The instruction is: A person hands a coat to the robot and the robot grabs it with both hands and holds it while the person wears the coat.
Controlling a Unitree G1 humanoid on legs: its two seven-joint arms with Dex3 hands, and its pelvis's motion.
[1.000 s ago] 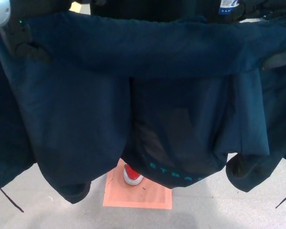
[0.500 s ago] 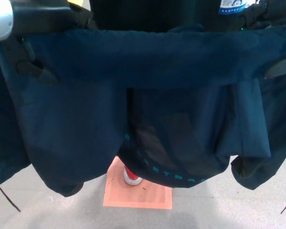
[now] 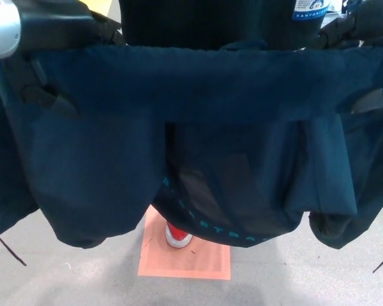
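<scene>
- We hold a dark navy coat point(image 3: 198, 83) spread wide across the upper part of the head view, its top edge running almost level from one side to the other.
- Our left hand point(image 3: 41, 95) shows at the upper left as black parts pressed into the cloth just under that top edge; the fabric covers most of it, so we cannot tell how its fingers are set.
- Above it, our left arm point(image 3: 45, 25) comes in from the corner, black with a pale grey end at the very edge.
- Our right hand point(image 3: 370, 99) shows at the far right as a dark piece with a bit of blue, also sunk in the folds; we cannot tell whether it is pinching the cloth or only lying against it.
- The coat hangs open towards us: two front panels drop on either side, and between them the darker lining point(image 3: 230, 185) sags like a pouch. We see nothing lying in that pouch.
- A line of teal lettering point(image 3: 223, 233) curves along the lower hem of the lining; it is too small to read.
- A white and blue label point(image 3: 308, 9) sits at the top edge, right of centre.
- Below the hem, a person's red and white shoe point(image 3: 177, 235) stands on an orange mat point(image 3: 198, 261), which lies on the grey floor point(image 3: 293, 280).
- Thin black cords point(image 3: 3, 248) dangle at the lower left.
</scene>
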